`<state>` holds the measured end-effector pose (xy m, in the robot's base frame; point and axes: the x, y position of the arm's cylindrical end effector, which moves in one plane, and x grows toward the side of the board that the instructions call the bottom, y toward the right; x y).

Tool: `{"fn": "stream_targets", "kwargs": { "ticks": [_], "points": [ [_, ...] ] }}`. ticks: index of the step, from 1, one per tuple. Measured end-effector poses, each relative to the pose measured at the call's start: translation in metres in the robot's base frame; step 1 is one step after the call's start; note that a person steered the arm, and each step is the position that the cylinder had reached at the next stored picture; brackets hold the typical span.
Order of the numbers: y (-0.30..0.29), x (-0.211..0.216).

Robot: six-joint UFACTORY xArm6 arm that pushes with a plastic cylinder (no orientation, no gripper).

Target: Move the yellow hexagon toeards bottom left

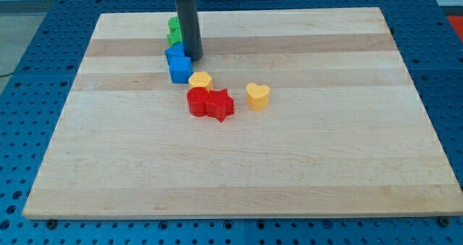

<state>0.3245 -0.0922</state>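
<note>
Toward the view's top left, green blocks (173,30) are stacked above two blue blocks (177,62). My tip (194,57) is set just right of the upper blue block, grasping nothing. The yellow hexagon (200,79) lies below, touching the red blocks (210,102). A yellow heart (257,96) sits farther right on the board (325,151).

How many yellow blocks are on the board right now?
2: the yellow hexagon touching the red blocks' top edge, and the yellow heart alone to their right. None appears hidden.

Bright even light, soft shadows, sharp focus
</note>
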Motion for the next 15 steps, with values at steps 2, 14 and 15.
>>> {"fn": "stream_targets", "kwargs": {
  "ticks": [2,14,15],
  "points": [
    [-0.001,0.011],
    [0.014,0.128],
    [0.013,0.135]
  ]
}}
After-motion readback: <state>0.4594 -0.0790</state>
